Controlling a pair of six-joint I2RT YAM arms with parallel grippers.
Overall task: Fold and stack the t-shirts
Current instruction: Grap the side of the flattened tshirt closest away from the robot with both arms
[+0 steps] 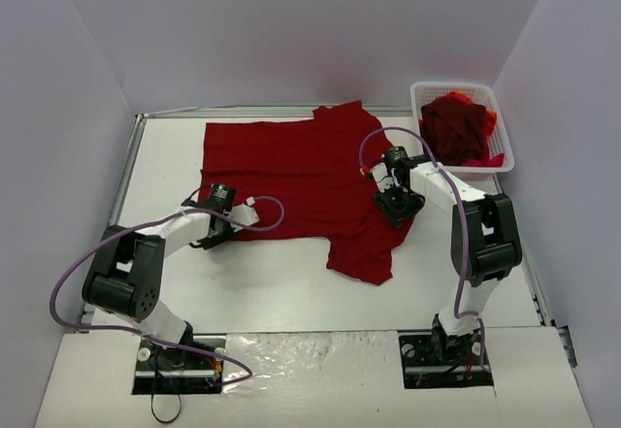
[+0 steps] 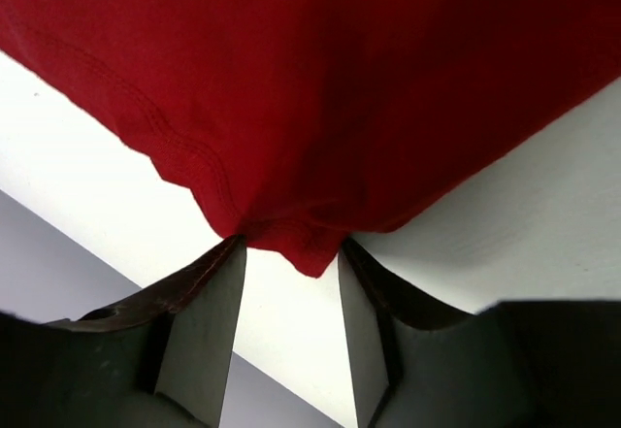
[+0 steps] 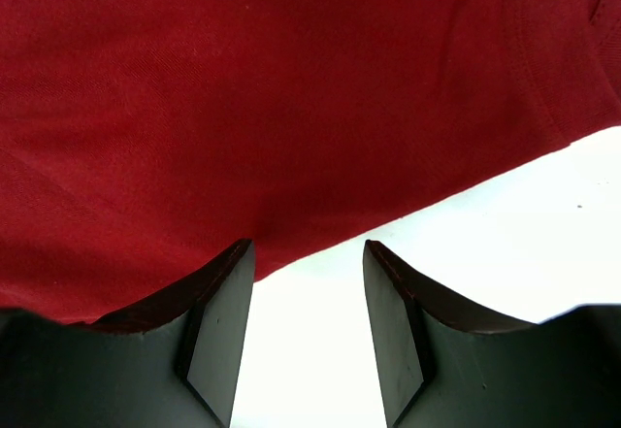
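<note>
Arms bolted at the near edge of a white table [image 1: 272, 292] reach out over a dark red t-shirt [image 1: 291, 171] that lies spread flat on the table's far half. One sleeve points back toward the bases and the other toward the far wall.

The left gripper [image 2: 291, 253] is at the shirt's near left corner, low over the tabletop. Its jaws stand apart and the stitched hem corner pokes between the fingertips, with creases in the cloth running toward that point. Whether the fingers pinch the corner or only flank it cannot be told.

The right gripper [image 3: 308, 253] sits at the shirt's right side, beside the near sleeve. It is released, its jaws parted with bare table showing between them. The cloth's edge runs across just beyond the tips and touches the left finger.

Farther back, at the table's far right corner and apart from the spread shirt, a white mesh basket [image 1: 451, 85] holds heaped t-shirts [image 1: 456, 127]. These are dark red with brighter red-orange showing at the right.
</note>
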